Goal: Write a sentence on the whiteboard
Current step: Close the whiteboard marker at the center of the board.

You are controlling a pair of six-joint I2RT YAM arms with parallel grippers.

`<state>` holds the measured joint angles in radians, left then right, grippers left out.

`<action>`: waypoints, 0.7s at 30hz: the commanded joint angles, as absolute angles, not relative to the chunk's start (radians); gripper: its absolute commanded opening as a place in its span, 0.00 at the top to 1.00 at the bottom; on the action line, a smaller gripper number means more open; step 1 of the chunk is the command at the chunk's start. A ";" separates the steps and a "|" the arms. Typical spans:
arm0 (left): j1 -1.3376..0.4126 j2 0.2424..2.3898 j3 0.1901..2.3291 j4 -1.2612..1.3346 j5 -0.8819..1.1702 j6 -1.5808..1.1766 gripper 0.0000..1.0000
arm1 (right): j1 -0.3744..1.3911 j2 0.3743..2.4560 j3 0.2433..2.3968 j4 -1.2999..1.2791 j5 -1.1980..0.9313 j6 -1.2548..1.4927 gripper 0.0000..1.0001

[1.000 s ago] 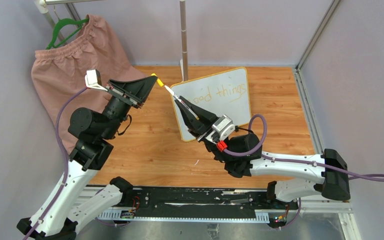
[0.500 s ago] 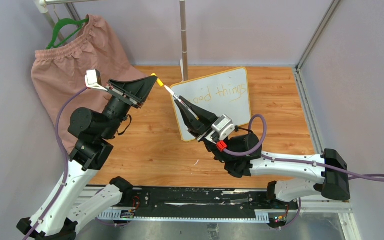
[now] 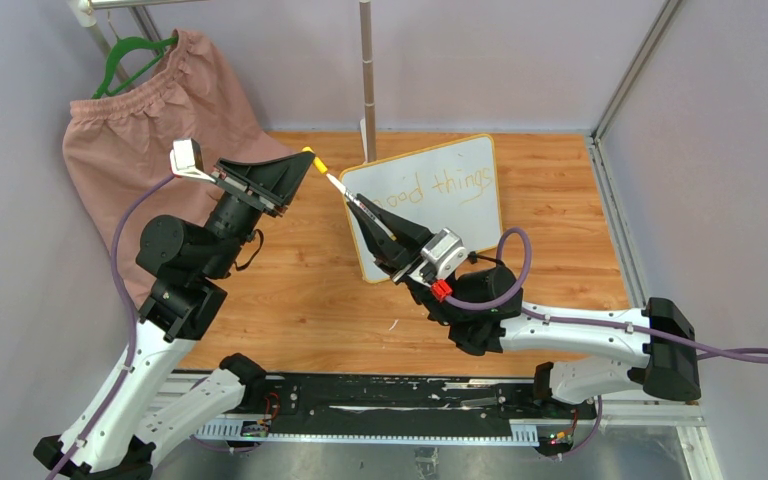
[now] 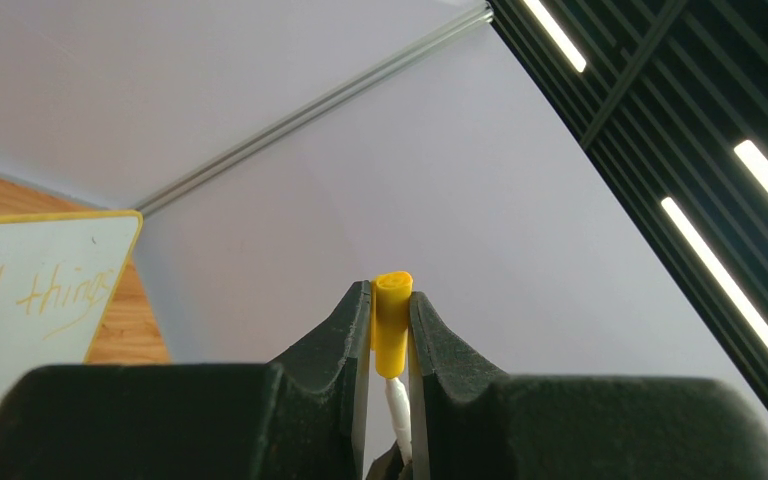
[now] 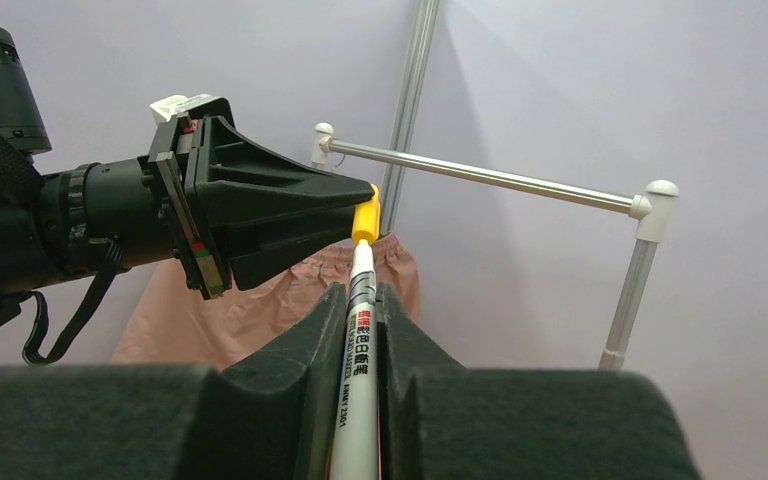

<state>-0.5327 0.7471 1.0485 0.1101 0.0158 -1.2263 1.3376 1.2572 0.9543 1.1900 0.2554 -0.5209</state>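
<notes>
two pincers were seen, one in front of and one just left of the whiteboard [image 3: 465, 222], which was propped up on the wooden table [image 3: 300, 290], with the sentence [image 3: 463, 184] partly hidden and the word "things" readable. the left gripper [image 3: 307, 156] was closed narrowly on a yellow cap [image 4: 392, 318]. the right gripper [image 3: 358, 205] was clamped on the white marker [image 5: 358, 340], whose end was met by that cap. a pink garment [image 3: 125, 130] was hung well left of the whiteboard.

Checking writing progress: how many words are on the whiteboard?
2, in yellow-orange ink on the yellow-framed white whiteboard: "ood" at left, first letter unclear, and "things" right of it. The right arm covers the lower-left area.
</notes>
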 commanded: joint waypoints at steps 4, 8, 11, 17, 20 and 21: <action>-0.541 0.738 1.060 0.135 0.032 -1.222 1.00 | 1.350 1.245 0.967 1.213 0.248 -0.507 1.00; -0.542 0.738 1.054 0.133 0.041 -1.229 1.00 | 1.350 1.254 0.974 1.225 0.250 -0.509 1.00; -0.543 0.735 1.049 0.134 0.042 -1.229 1.00 | 1.350 1.260 0.980 1.229 0.250 -0.512 1.00; -0.544 0.732 1.044 0.135 0.050 -1.233 1.00 | 1.350 1.271 0.993 1.229 0.249 -0.515 1.00; -0.545 0.732 1.042 0.135 0.054 -1.236 1.00 | 1.350 1.274 0.996 1.235 0.248 -0.515 1.00; -0.546 0.732 1.040 0.134 0.054 -1.235 1.00 | 1.350 1.276 0.997 1.237 0.247 -0.516 1.00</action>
<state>-0.5339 0.7441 1.0485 0.1101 0.0372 -1.2308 1.3380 1.2713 0.9573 1.1866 0.2554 -0.5194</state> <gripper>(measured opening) 0.199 0.166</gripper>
